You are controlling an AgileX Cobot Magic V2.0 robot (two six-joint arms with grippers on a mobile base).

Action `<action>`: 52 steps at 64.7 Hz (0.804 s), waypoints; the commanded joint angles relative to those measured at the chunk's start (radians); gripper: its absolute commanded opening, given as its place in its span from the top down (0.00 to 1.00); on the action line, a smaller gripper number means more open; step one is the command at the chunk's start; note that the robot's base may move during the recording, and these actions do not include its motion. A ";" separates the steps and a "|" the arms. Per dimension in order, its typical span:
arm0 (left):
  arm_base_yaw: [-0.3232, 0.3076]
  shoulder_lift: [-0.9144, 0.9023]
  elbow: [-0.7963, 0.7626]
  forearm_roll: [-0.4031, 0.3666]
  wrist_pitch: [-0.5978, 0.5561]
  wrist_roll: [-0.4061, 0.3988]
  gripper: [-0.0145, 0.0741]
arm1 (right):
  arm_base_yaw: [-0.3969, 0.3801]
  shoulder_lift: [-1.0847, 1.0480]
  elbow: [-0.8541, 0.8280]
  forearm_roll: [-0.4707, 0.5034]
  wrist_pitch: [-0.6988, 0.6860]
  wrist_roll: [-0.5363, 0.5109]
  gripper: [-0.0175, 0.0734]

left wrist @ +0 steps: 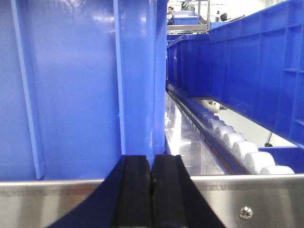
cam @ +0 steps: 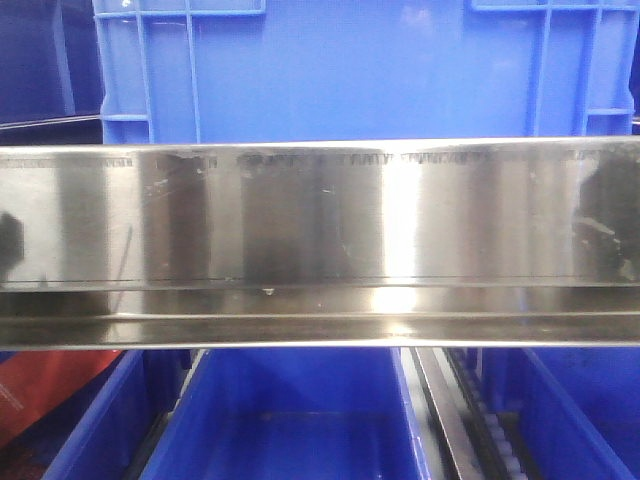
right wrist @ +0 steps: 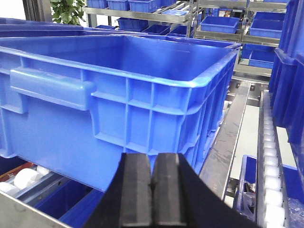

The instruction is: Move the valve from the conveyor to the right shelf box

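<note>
Shelving with blue crates surrounds you. Your left gripper [left wrist: 151,178] has its pads pressed together, empty, just above a steel rail [left wrist: 266,199] and facing a blue crate wall [left wrist: 71,85]. Your right gripper [right wrist: 152,190] is likewise closed before an open blue box [right wrist: 118,95]. White rollers [left wrist: 247,152] run alongside. Neither valve nor conveyor seems visible.

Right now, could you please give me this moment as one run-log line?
left gripper: shut, empty | right gripper: shut, empty | valve: not in view | conveyor: not in view | ahead: blue box on shelf rail
</note>
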 commanded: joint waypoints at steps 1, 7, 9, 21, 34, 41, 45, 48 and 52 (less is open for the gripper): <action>0.004 -0.006 -0.002 -0.006 -0.020 -0.006 0.96 | 0.001 -0.005 0.003 0.002 -0.023 -0.004 0.99; 0.004 -0.006 -0.002 -0.006 -0.020 -0.006 0.96 | 0.001 -0.005 0.003 0.002 -0.023 -0.004 0.99; 0.004 -0.006 -0.002 -0.006 -0.020 -0.006 0.96 | 0.001 -0.005 0.003 0.002 -0.023 -0.004 0.99; 0.004 -0.006 -0.002 -0.006 -0.020 -0.006 0.96 | 0.001 -0.005 0.003 0.002 -0.023 -0.004 0.99; 0.004 -0.006 -0.002 -0.006 -0.020 -0.006 0.96 | 0.001 -0.005 0.003 0.002 -0.023 -0.004 0.99; 0.004 -0.006 -0.002 -0.006 -0.020 -0.006 0.96 | 0.001 -0.005 0.003 0.002 -0.023 -0.004 0.99; 0.004 -0.006 -0.002 -0.006 -0.020 -0.006 0.96 | 0.001 -0.005 0.003 0.002 -0.023 -0.004 0.99; 0.004 -0.006 -0.002 -0.006 -0.020 -0.006 0.96 | -0.001 -0.005 0.003 -0.014 -0.022 -0.004 0.99; 0.004 -0.006 -0.002 -0.006 -0.020 -0.006 0.96 | -0.010 -0.012 0.003 -0.017 -0.020 -0.004 0.99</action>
